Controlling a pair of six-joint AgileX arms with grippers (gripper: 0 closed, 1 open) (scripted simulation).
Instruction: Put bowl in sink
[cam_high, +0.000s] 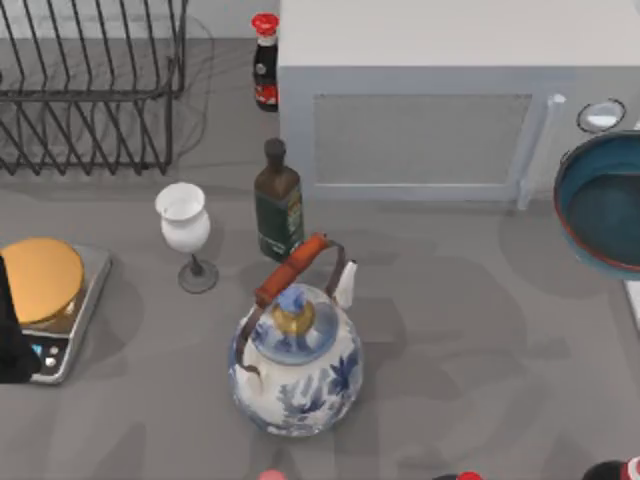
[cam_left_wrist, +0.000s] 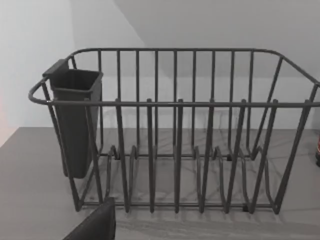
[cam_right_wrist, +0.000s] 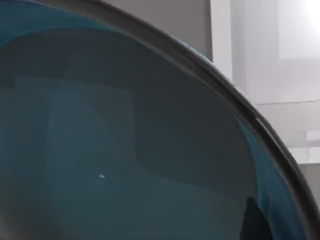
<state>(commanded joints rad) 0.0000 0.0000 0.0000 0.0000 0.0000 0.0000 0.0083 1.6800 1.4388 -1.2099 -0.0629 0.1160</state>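
The wide, shallow teal-blue bowl with a thin reddish-brown rim (cam_high: 603, 203) is seen at the right edge of the top view, cut off by that edge, overlapping the right front corner of the pale grey box-shaped microwave-like cabinet (cam_high: 420, 100) and the grey bench (cam_high: 470, 330) below it; in the right wrist view the bowl's glazed inside (cam_right_wrist: 125, 150) is seen very close, with its dark rim curving across; whether the right tool is spread or pinching the bowl cannot be told; a dark part of the left arm (cam_high: 12, 335) is seen at the left edge of the top view, beside a grey kitchen scale with a round golden plate (cam_high: 45, 290); whether the left tool is spread or pressed together cannot be told either; the left wrist view is faced toward a dark wire dish rack (cam_left_wrist: 175, 130) with a dark plastic cutlery cup (cam_left_wrist: 75, 120) hung on one end, standing on the bench at the top view's upper left (cam_high: 90, 80); a blue-and-white floral teapot with a reddish-brown handle (cam_high: 295, 360) stands upright near the middle of the bench; a small white goblet (cam_high: 185, 228) stands upright to its upper left; a dark green bottle (cam_high: 277, 205) stands just beside the cabinet's left front corner; a dark sauce bottle with a red cap (cam_high: 265, 62) stands farther back, against the cabinet's left side
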